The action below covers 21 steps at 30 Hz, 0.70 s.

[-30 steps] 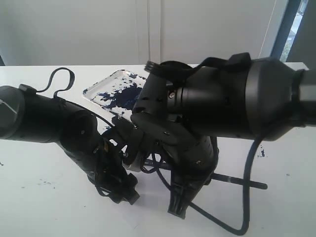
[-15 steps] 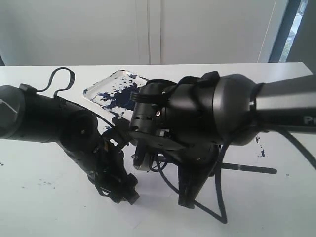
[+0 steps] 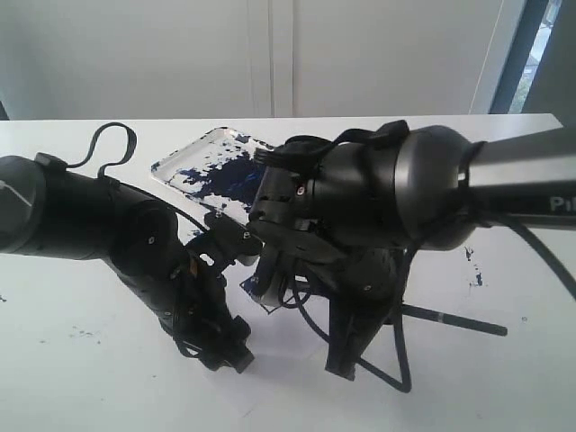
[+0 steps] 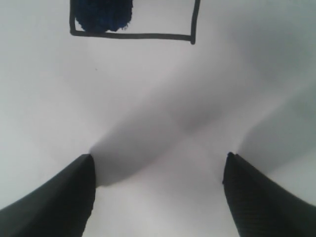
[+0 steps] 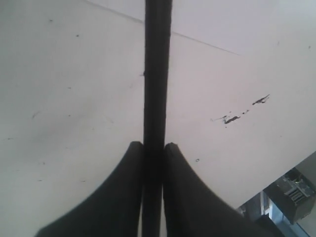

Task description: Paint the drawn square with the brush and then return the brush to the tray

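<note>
The right gripper is clamped narrowly on the long thin black brush, whose axis runs straight out between the jaws. The left gripper, wide and empty, faces the thin black-line drawn square, which is blue-blotched in one corner. The clear, paint-smeared tray lies beyond both arms; the only legible writing is "Pi" on the right arm.

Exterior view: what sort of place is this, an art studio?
Probably a robotics test bench, not a studio: the left arm and right arm reach over a white table with a paint-smeared tray and a drawn square partly painted blue.
</note>
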{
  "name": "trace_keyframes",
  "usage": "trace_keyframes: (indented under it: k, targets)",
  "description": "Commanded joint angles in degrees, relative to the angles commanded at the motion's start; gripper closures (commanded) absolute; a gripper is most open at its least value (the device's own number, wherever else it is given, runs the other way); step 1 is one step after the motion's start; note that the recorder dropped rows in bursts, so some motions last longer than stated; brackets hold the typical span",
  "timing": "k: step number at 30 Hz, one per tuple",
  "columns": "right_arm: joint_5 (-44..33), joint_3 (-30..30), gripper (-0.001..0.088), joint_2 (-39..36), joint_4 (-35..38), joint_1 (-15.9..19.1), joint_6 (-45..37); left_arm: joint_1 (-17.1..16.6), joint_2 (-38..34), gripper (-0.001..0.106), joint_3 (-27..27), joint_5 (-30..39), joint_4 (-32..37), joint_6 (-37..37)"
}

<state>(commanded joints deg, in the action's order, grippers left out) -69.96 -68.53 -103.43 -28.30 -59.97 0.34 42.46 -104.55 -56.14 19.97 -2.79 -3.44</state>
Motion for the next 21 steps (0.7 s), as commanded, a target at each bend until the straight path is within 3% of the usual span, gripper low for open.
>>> trace_keyframes:
  k: [10, 13, 16, 21]
  targets:
    - [0.0, 0.0, 0.0868, 4.1, 2.7, 0.0, -1.2, 0.0, 0.0, 0.03, 0.0, 0.0, 0.3, 0.0]
    - [0.0, 2.4, 0.0868, 4.3, 2.8, 0.0, -1.5, 0.0, 0.0, 0.03, 0.0, 0.0, 0.3, 0.0]
    - [0.0, 8.0, 0.0868, 4.3, -1.5, 0.0, 0.7, 0.0, 0.0, 0.03, 0.0, 0.0, 0.3, 0.0]
    - [0.0, 9.3, 0.0868, 4.5, -7.9, 0.0, 6.2, 0.0, 0.0, 0.03, 0.0, 0.1, 0.3, 0.0]
